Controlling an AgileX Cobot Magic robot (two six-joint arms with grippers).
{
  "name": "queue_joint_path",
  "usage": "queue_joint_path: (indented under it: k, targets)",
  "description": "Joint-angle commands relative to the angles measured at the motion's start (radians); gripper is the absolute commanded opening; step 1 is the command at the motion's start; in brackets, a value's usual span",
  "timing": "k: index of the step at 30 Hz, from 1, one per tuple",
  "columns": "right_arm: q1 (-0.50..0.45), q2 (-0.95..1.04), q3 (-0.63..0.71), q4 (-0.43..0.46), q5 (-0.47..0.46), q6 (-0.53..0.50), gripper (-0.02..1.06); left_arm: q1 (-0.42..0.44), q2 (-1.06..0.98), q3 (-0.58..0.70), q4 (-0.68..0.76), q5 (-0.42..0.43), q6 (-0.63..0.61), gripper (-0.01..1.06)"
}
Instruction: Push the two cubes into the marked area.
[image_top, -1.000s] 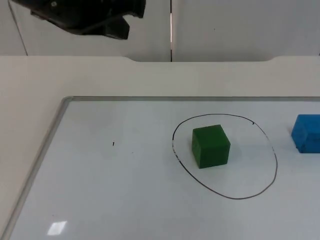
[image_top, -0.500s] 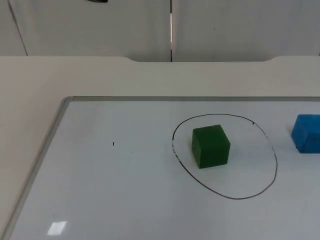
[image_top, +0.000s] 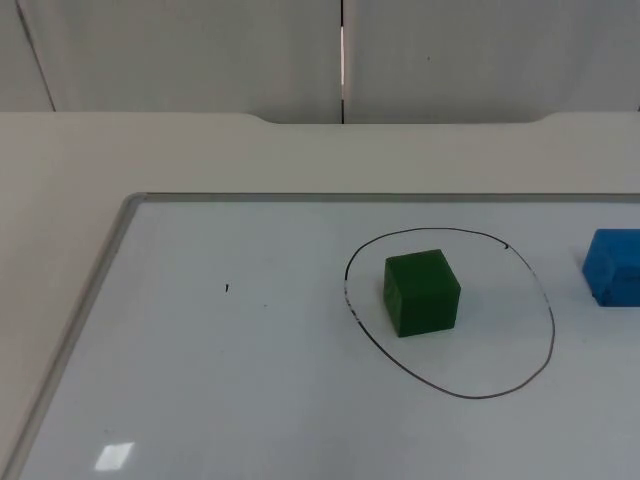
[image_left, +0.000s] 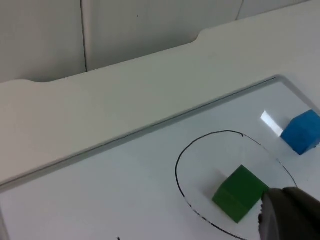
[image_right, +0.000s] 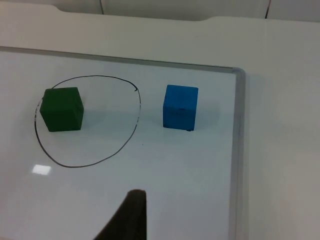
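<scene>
Green cube (image_top: 422, 292) inside drawn ring (image_top: 551, 330); blue cube (image_top: 612, 266) outside, right of it; tools' states: left shut, right cannot tell.

1. A robot test lab: a plain white desk (image_top: 200, 150) ends at a bare grey partition wall (image_top: 480, 50).
2. A whiteboard (image_top: 230, 380) with a hand-drawn ring (image_top: 552, 330) lies flat ahead of the tools, carrying coloured foam blocks.

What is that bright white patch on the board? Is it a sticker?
No, it's lamp glare on the shiny whiteboard. In the top view the glare patch sits near the front edge; in the left wrist view it lies beside the blue cube; in the right wrist view it's just outside the drawn ring, near the green cube.
</scene>
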Motion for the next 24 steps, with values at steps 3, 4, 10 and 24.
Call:
queue_joint_path:
  k: [3,4,10,24]
  targets:
    - [-0.004,-0.001,0.001,-0.003,-0.004,-0.015,1.05,0.002,-0.108,0.073,0.042,0.026,-0.034,0.0]
    - [-0.004,-0.001,0.001,-0.003,-0.004,-0.015,1.05,0.002,-0.128,0.082,0.07,0.049,-0.047,0.0]
    - [-0.004,-0.001,0.001,-0.003,-0.004,-0.015,1.05,0.002,-0.245,0.083,0.311,0.182,-0.238,0.0]
    - [-0.004,-0.001,0.001,-0.003,-0.004,-0.015,1.05,0.002,-0.504,0.09,0.428,0.399,-0.361,0.0]
